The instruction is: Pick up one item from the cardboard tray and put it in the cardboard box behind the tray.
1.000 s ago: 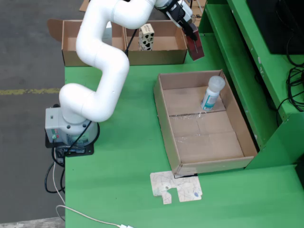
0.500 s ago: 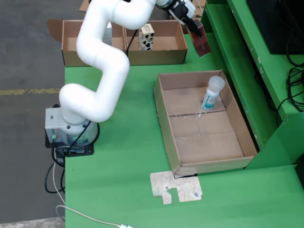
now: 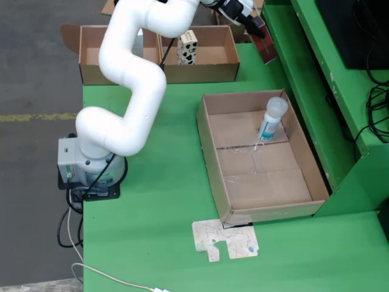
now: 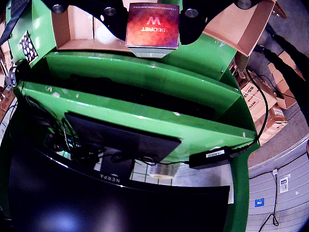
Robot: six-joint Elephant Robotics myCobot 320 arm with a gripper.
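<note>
At the top of the fixed view, right of centre, the pincer point(image 3: 254, 27) pinches a dark red packet point(image 3: 265, 44), carried in the air over the green surface point(image 3: 164, 201), just to the right of the two cardboard boxes point(image 3: 200, 58) that sit along the upper edge of the frame. The riding view confirms the hold: the packet point(image 4: 152, 25), printed "SECRET", sits clamped between the black fingers point(image 4: 112, 17) at the top of that frame. In the middle right of the fixed view the cardboard tray point(image 3: 261, 158) holds one bottle point(image 3: 271, 119) leaning near its upper right corner; the right-hand box already holds a spotted carton point(image 3: 187, 47). The step in hand looks like the carry to the drop. To do it well, the arm should bring the packet back toward the upper left until it hangs squarely over a box opening, clear of the box wall and the spotted carton, then lower before letting go, so it does not tip onto the surface.
</note>
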